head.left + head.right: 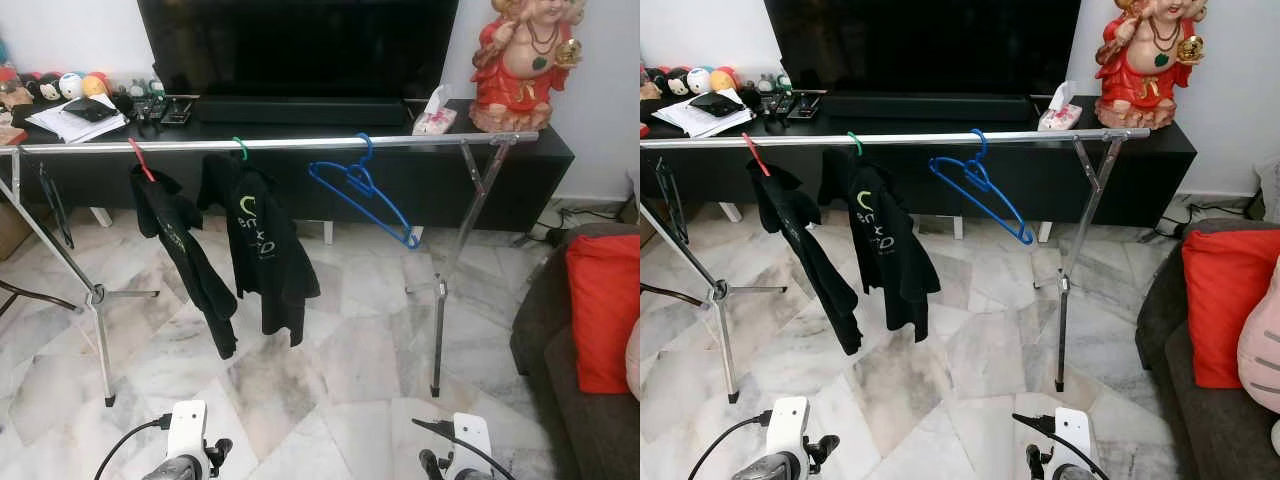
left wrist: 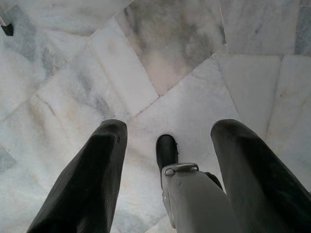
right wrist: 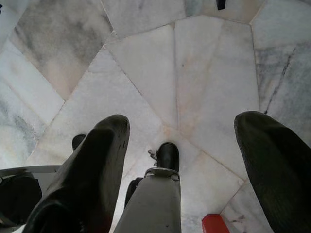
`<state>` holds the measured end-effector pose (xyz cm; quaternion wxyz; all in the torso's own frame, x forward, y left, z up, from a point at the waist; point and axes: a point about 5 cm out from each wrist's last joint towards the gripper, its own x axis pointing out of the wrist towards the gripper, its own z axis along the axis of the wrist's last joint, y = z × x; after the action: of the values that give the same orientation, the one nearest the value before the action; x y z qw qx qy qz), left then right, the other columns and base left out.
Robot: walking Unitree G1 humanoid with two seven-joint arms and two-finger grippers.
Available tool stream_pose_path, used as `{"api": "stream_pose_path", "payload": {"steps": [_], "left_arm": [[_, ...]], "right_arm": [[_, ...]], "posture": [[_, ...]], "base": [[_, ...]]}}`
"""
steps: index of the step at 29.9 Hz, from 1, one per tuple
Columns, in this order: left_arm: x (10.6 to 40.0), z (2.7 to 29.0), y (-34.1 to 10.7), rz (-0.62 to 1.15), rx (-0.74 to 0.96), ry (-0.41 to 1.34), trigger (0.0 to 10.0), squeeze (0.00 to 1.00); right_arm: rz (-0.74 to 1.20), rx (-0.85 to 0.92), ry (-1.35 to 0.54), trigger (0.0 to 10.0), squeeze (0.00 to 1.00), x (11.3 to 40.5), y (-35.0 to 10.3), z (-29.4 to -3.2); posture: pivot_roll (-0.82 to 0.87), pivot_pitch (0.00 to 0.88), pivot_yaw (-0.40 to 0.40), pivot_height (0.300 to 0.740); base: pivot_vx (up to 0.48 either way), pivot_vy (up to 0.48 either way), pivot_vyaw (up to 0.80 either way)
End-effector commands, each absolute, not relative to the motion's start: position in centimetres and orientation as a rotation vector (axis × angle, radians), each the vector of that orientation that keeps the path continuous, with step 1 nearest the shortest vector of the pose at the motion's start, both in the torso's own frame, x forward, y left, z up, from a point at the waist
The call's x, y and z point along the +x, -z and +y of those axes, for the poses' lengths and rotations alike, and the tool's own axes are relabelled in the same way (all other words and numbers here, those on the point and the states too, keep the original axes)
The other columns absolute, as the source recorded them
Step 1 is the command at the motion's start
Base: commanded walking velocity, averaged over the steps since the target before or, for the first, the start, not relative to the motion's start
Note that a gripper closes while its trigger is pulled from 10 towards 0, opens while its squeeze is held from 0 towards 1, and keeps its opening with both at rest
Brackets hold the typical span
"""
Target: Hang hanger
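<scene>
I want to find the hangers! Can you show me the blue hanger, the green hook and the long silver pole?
blue hanger (image 1: 372,199), left eye view, on its sloping lower bar.
green hook (image 1: 241,147), left eye view, on the curve over the pole.
silver pole (image 1: 300,144), left eye view, on a bare stretch between the green hook and the blue hanger.

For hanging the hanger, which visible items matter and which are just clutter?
Job:
blue hanger
clothes rail
left end effector, open
right end effector, open

Clutter:
two black garments
television
red figurine
tissue box
red cushion

Shiny metal rail (image 1: 300,144), glossy blue plastic hanger (image 1: 362,190), polished marble floor (image 1: 340,380).
</scene>
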<state>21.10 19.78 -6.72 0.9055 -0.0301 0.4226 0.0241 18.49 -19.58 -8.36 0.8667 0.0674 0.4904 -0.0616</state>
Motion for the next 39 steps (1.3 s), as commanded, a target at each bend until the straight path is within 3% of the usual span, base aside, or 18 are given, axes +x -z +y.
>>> {"api": "stream_pose_path", "payload": {"steps": [1,19,22,32,39], "left_arm": [[11.7,23.8,9.9,1.1,0.02,-0.123,10.0,0.0],[11.7,23.8,9.9,1.1,0.02,-0.123,10.0,0.0],[12.9,24.1,9.4,1.055,0.055,-0.089,10.0,0.0],[12.9,24.2,9.3,1.042,0.069,-0.074,10.0,0.0],[13.5,24.9,8.5,0.877,0.098,-0.17,10.0,0.0]], "right_arm": [[1.063,0.044,0.115,10.0,0.0,14.9,7.7,-27.4],[1.063,0.044,0.115,10.0,0.0,14.9,7.7,-27.4],[1.025,0.089,0.086,10.0,0.0,16.6,7.5,-25.8],[1.028,0.096,0.072,10.0,0.0,16.5,7.6,-25.9],[1.024,0.126,0.087,10.0,0.0,16.3,7.7,-25.6]], "posture": [[-0.02,0.0,-0.065,0.74],[-0.02,0.0,-0.065,0.74],[-0.02,0.0,-0.051,0.74],[-0.01,0.0,-0.048,0.74],[-0.01,0.0,-0.024,0.74]], "base": [[0.0,0.0,0.0],[0.0,0.0,0.0],[0.0,0.0,0.0],[0.0,0.0,0.0],[0.0,0.0,0.0]]}}
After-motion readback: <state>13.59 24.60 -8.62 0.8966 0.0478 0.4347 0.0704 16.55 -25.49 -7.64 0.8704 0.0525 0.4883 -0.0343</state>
